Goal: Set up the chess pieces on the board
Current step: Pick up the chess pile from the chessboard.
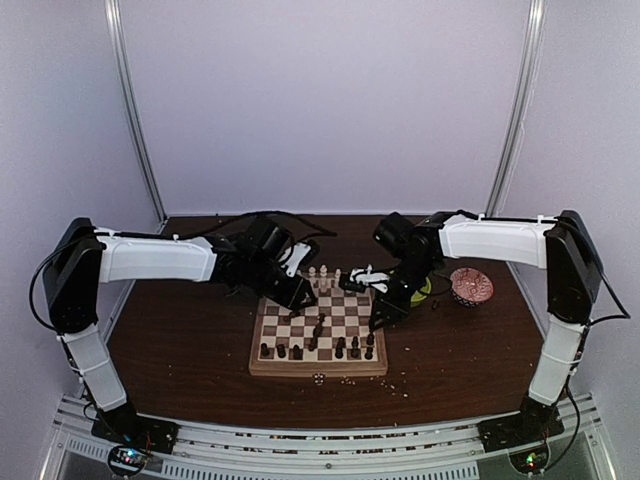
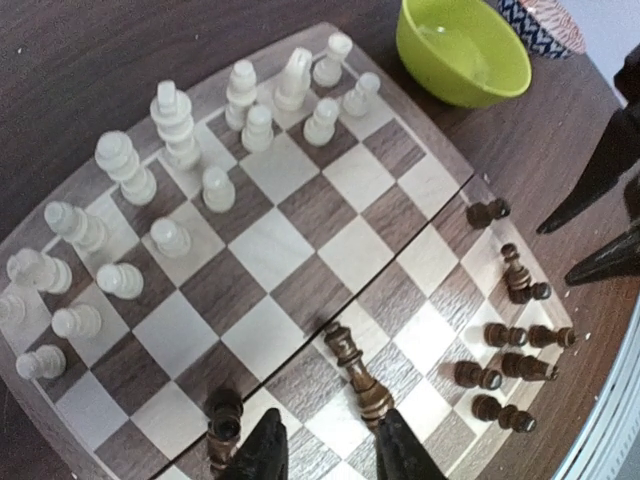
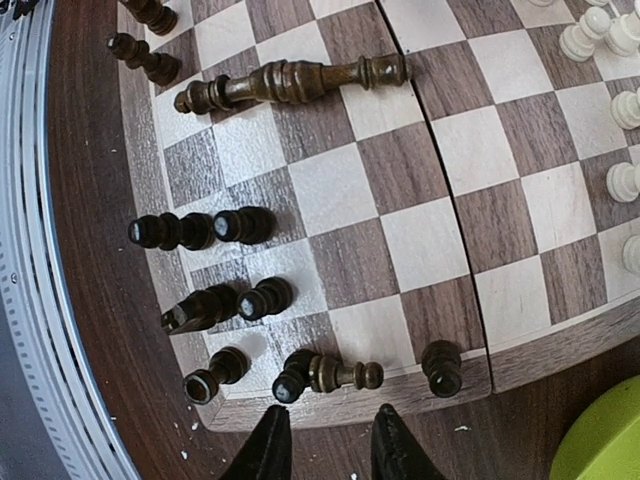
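The board (image 1: 262,366) lies mid-table. Cream-white pieces (image 2: 170,115) stand on its far rows, seen in the top view too (image 1: 324,275). Dark brown pieces (image 3: 200,230) cluster on the near rows (image 1: 340,349). A tall dark piece (image 2: 358,375) lies on its side mid-board, also in the right wrist view (image 3: 290,82). My left gripper (image 2: 335,455) (image 1: 303,295) is open, its right finger (image 2: 405,455) next to that piece's base. My right gripper (image 3: 330,450) (image 1: 378,322) is open over the board's right rim, just in front of a small toppled dark piece (image 3: 345,375).
A lime-green bowl (image 2: 465,50) sits just off the board's far right corner, also in the right wrist view (image 3: 610,440). A red patterned bowl (image 1: 471,286) stands beyond it. Pale crumbs (image 1: 350,380) lie by the board's near edge. The right gripper's fingers (image 2: 600,180) show at the board's right side.
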{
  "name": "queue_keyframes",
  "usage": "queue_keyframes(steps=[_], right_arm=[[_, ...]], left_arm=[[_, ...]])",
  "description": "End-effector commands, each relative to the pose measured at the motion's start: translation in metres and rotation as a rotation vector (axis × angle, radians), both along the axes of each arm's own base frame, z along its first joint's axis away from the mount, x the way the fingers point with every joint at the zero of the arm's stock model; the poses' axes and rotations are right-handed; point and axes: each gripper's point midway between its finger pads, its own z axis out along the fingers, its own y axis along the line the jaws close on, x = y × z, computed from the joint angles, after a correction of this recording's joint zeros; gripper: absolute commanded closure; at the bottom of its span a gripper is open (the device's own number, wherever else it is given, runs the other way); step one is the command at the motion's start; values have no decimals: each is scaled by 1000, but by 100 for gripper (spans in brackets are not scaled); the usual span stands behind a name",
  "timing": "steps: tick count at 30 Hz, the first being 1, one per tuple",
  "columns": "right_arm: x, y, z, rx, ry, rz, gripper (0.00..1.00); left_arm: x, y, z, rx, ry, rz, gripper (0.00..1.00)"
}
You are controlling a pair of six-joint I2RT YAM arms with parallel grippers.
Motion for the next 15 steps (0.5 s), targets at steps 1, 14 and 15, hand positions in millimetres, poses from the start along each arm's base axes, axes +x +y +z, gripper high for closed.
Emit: queue_keyframes(steps=[1, 14, 15], right_arm=[[15, -5, 9, 8, -40, -73, 70], [34, -22, 30, 72, -76, -153, 69], [34, -23, 30, 74, -77, -154, 69]], left_arm=[[-20, -1, 0, 125, -4, -30, 65], [-49, -9, -42, 311, 60, -27, 65], [-50, -10, -46, 315, 68, -25, 65]])
